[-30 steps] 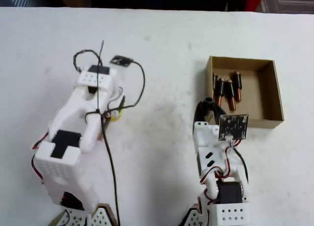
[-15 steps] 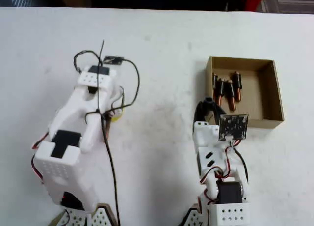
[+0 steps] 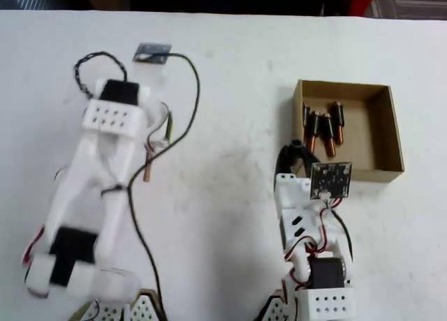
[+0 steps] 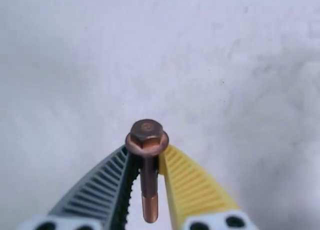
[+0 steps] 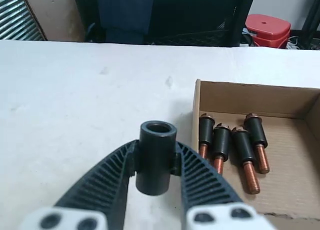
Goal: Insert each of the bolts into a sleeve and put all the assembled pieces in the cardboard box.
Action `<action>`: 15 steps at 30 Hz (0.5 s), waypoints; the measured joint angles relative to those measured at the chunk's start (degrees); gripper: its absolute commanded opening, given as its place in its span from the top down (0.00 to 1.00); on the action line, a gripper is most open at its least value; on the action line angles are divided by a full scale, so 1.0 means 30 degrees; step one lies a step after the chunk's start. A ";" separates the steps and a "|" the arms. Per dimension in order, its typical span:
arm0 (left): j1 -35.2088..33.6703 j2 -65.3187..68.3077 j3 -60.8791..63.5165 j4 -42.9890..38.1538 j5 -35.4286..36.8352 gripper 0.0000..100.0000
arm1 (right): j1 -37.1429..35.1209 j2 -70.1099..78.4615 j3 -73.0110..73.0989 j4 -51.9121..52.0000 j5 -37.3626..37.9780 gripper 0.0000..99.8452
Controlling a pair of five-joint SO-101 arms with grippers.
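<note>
Since a second ago the left arm [image 3: 98,167] has lifted higher above the table [image 3: 230,195]. A copper bolt [image 3: 148,169] now shows slanting beside its wrist. The right arm [image 3: 307,216] has not stirred.

From above, the cardboard box [image 3: 393,125] sits just beyond the right arm's black fingers [image 3: 296,153]. It holds four assembled pieces [image 3: 321,129] lying side by side, each a black collar on a copper shank.

In the left wrist view, the left gripper [image 4: 146,155] is clamped on the bolt. The smooth, glossy shank lies in the gap between a grey ribbed finger [image 4: 95,200] and a yellow ribbed one [image 4: 192,190]. The flanged hexagonal head juts just past the fingertips, and the blunt end points back toward the palm. The matte white table lies beneath.

In the right wrist view, the right gripper [image 5: 157,152] is closed on a sleeve [image 5: 157,157]. It is a dull black tube standing upright between two black ribbed fingertips, with its round bore open at the top. The brown, open-topped box lies beyond the fingertips, off to one side, apart from them. The four pieces rest on its floor.
</note>
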 measured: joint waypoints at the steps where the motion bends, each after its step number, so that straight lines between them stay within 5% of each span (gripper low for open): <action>1: 0.0117 -0.0938 0.0088 0.0088 -0.0703 0.98 | -0.0410 0.0000 0.0000 0.0000 0.0000 0.98; 15: 0.0234 -1.2777 0.5714 0.0147 -0.6359 0.98 | -0.8410 0.0000 0.0000 -0.0322 -0.0029 0.98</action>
